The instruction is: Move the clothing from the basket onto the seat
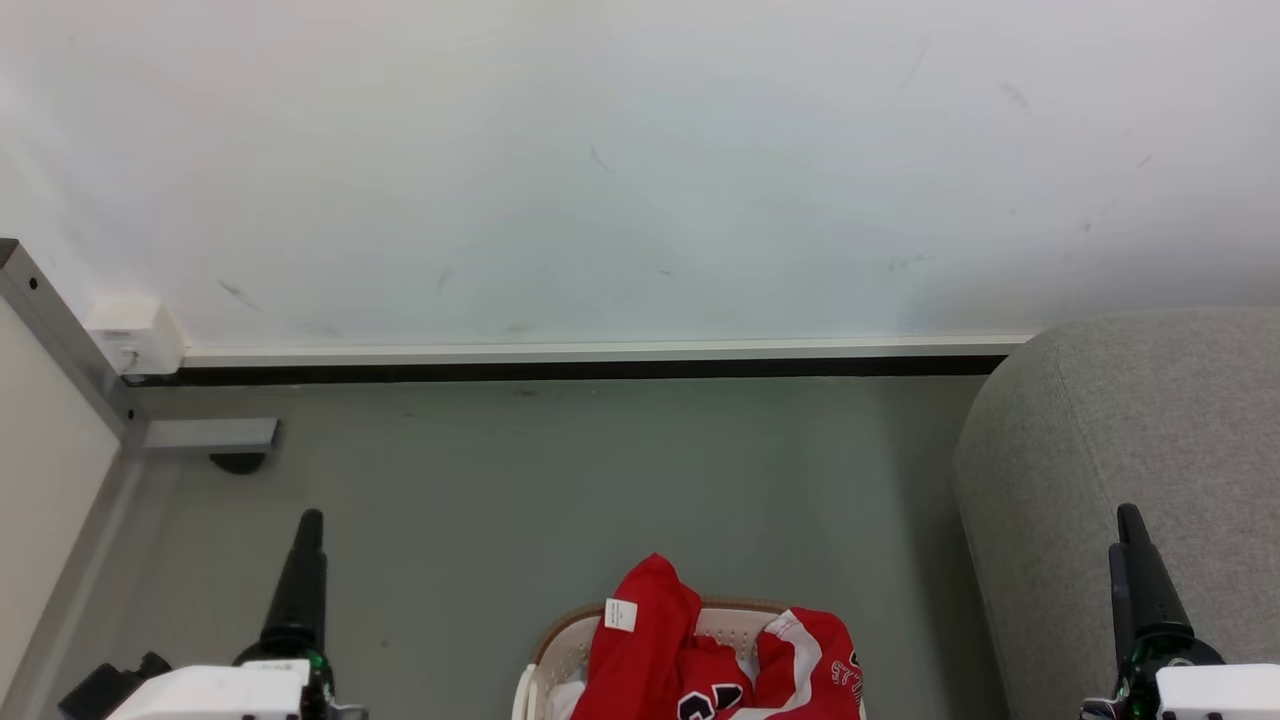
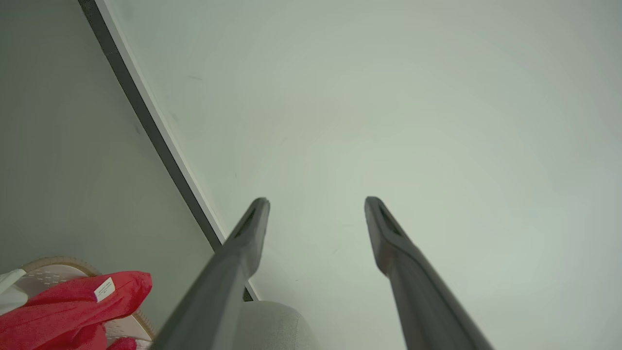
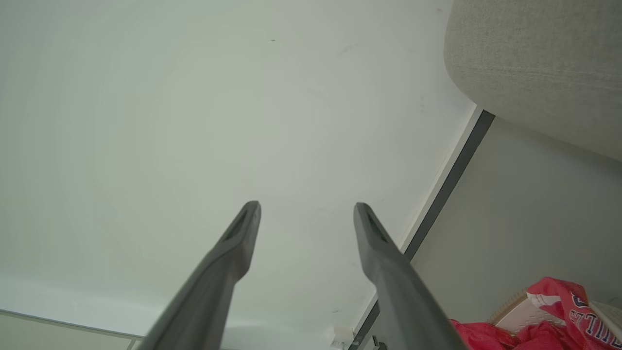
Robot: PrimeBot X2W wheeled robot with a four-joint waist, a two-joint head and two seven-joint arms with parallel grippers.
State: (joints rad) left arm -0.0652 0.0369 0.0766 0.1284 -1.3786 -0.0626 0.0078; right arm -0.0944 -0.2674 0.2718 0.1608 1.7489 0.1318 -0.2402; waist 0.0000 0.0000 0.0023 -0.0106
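Clothing (image 1: 700,650) lies heaped in the basket (image 1: 556,640) at 6 o'clock in my head view. It is red with white panels, and one fold is draped over the far rim with a small white tag (image 1: 620,614) showing on it. Black-and-white lettering shows on the cloth toward the right of the heap. The basket stands on the grey floor (image 1: 560,480) and is cut off by the bottom edge of the view.

The seat (image 1: 1130,440) is at 4 o'clock, light-grey fabric with a rounded corner. It stands near the basket with a strip of floor between them.

My left tool (image 2: 316,201) stands open, its two dark fingers spread wide and gripping nothing, aimed at the pale wall (image 2: 413,97). In its wrist view the clothing and the basket rim sit at 8 o'clock. In the head view this tool is at 7 o'clock, well apart from the basket.

My right tool (image 3: 306,206) is also open and grips nothing, and it points at the same wall. Its wrist view has the seat at 1 o'clock and the red cloth at 4 o'clock. In the head view it is at 5 o'clock, in front of the seat's side; I cannot tell whether it touches the fabric.

A dark baseboard (image 1: 600,369) runs along the foot of the wall at 12 o'clock.
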